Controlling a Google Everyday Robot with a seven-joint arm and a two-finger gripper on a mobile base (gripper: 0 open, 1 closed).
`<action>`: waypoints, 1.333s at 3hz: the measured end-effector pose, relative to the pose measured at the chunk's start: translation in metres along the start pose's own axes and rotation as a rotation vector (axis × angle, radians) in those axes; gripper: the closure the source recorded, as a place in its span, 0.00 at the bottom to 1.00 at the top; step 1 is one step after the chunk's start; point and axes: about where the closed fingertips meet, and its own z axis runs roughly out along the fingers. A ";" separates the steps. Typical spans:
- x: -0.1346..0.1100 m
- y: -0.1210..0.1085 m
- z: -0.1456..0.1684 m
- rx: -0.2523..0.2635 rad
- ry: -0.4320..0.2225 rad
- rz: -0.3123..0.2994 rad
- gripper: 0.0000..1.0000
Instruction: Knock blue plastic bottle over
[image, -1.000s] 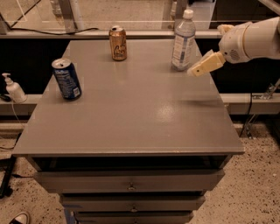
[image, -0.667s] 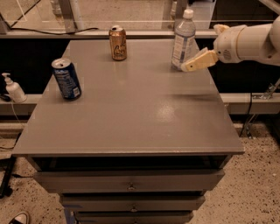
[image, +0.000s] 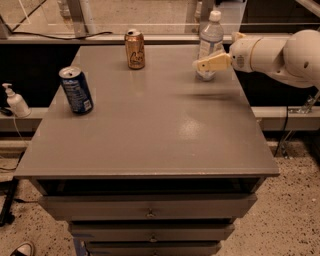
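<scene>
Camera view: jaws against upright bottle (image: 210, 36).

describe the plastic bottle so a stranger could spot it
Look at the grey table, far right corner. The blue plastic bottle stands there, with the gripper in front of its lower half. It is clear with a white cap and taller than the gold can and blue can.

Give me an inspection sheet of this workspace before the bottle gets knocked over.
Surface: grey cabinet top, drawers below.
Job's things: blue plastic bottle, upright, far right corner.
Clutter: gold can far centre; dark blue soda can left; both upright.
Grippers: gripper in front of the bottle's lower half; contact unclear.
Cables: black cable behind the cabinet; another at right.
Surroundings: white pump bottle beyond left edge; shoe on speckled floor.
</scene>
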 end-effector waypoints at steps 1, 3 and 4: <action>0.003 -0.004 0.024 -0.005 -0.049 0.076 0.00; 0.003 0.003 0.041 -0.052 -0.095 0.168 0.48; -0.008 0.014 0.035 -0.087 -0.122 0.180 0.72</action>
